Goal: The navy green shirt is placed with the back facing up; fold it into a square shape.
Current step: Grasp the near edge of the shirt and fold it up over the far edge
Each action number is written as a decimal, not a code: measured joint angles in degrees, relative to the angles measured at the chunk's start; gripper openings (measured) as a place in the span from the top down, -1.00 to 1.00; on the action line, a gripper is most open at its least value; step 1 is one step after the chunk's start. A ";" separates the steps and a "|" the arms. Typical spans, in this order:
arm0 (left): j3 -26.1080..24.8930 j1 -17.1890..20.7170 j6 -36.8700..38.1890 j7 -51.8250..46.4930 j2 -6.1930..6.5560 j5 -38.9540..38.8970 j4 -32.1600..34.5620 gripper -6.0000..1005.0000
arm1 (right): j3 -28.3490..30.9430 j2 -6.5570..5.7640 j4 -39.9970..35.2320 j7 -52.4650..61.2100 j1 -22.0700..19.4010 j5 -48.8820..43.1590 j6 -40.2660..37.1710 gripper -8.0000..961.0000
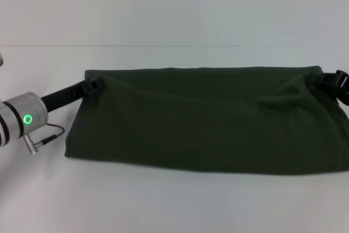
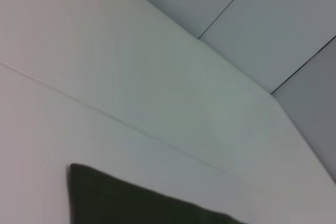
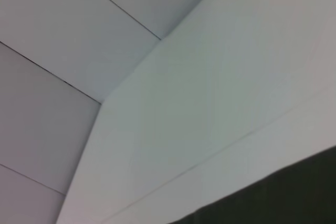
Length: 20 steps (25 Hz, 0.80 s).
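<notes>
The navy green shirt (image 1: 207,121) lies across the white table as a wide, plain dark band, doubled over lengthwise. Its far edge runs taut between my two grippers. My left gripper (image 1: 94,84) is shut on the far left corner, and my right gripper (image 1: 329,78) is shut on the far right corner. Both corners look slightly raised, with the cloth sagging toward the near fold. A dark corner of the shirt (image 2: 121,203) shows in the left wrist view, and another dark edge of the shirt (image 3: 283,198) in the right wrist view. No lettering is visible.
The white table (image 1: 163,205) stretches in front of the shirt and to its left. My left arm's silver cuff with a green light (image 1: 24,117) sits at the left edge. A pale wall (image 1: 174,4) rises behind the table.
</notes>
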 joint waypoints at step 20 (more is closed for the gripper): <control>-0.59 -1.60 -3.41 4.16 -0.42 -9.90 1.26 0.93 | -0.13 -1.39 -1.02 -1.62 2.37 8.29 2.30 0.90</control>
